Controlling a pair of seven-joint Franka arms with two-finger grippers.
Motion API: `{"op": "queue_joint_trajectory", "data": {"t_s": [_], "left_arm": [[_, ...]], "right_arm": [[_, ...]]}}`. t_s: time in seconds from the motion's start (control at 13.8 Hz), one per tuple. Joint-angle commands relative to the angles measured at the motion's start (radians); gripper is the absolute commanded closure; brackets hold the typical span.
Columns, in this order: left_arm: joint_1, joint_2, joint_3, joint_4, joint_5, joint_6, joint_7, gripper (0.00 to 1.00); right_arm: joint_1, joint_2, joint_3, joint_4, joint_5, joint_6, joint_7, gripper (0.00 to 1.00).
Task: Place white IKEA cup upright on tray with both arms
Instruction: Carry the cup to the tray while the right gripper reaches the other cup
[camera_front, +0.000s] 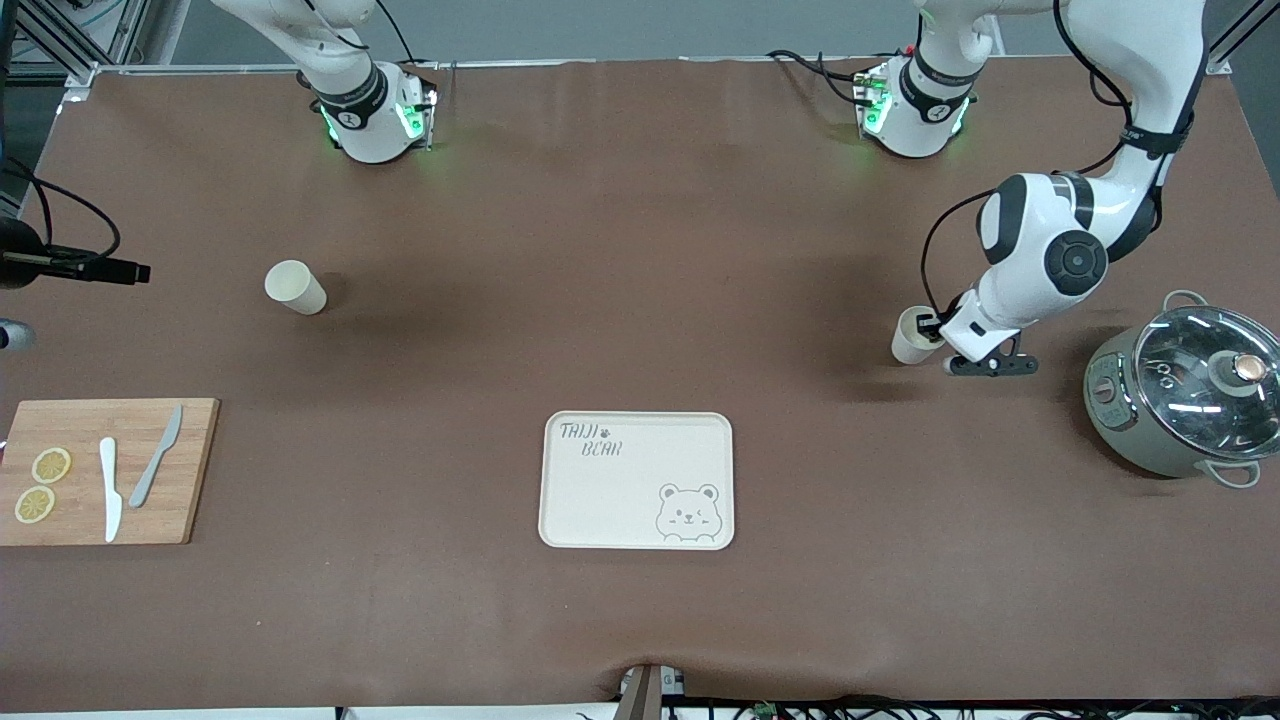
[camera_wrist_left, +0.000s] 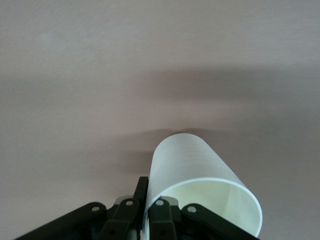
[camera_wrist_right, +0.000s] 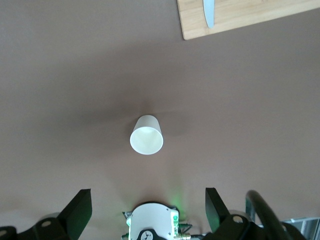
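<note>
A white cup (camera_front: 913, 336) is upright low at the table, toward the left arm's end. My left gripper (camera_front: 938, 330) is shut on its rim, one finger inside and one outside; the left wrist view shows the cup (camera_wrist_left: 195, 170) in that gripper (camera_wrist_left: 148, 192). A second white cup (camera_front: 295, 287) stands upright toward the right arm's end, apart from both grippers. My right gripper (camera_wrist_right: 147, 207) is open and empty high over that cup (camera_wrist_right: 146, 135); it is at the left edge of the front view. The cream tray (camera_front: 637, 480) with bear drawing lies empty, nearer to the camera.
A wooden cutting board (camera_front: 190, 470) with lemon slices and two knives lies at the right arm's end, and shows in the right wrist view (camera_wrist_right: 240, 17). A grey pot (camera_front: 1185, 395) with a glass lid stands at the left arm's end, close to the left arm.
</note>
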Motion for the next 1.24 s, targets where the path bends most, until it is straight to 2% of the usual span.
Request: {"op": "queue_joint_trajectory", "data": {"t_s": [0.0, 0.15, 0.36, 0.65, 1.16], "left_arm": [[0.001, -0.024, -0.031, 0.092, -0.024, -0.139, 0.004, 1.00], [0.001, -0.023, -0.075, 0.164, -0.024, -0.227, -0.012, 1.00], [-0.006, -0.011, -0.129, 0.261, -0.025, -0.318, -0.117, 1.00], [-0.016, 0.061, -0.202, 0.405, -0.091, -0.358, -0.290, 1.00], [-0.150, 0.284, -0.212, 0.685, -0.094, -0.359, -0.688, 1.00]], "right_arm": [[0.016, -0.050, 0.010, -0.053, 0.000, 0.024, 0.011, 0.00], [0.016, -0.065, 0.010, -0.106, -0.001, 0.042, 0.011, 0.00], [0.013, -0.139, 0.009, -0.244, 0.000, 0.131, 0.011, 0.00], [-0.004, -0.310, 0.002, -0.594, -0.001, 0.396, 0.008, 0.00], [-0.113, -0.326, 0.002, -0.853, -0.001, 0.680, -0.116, 0.00]]}}
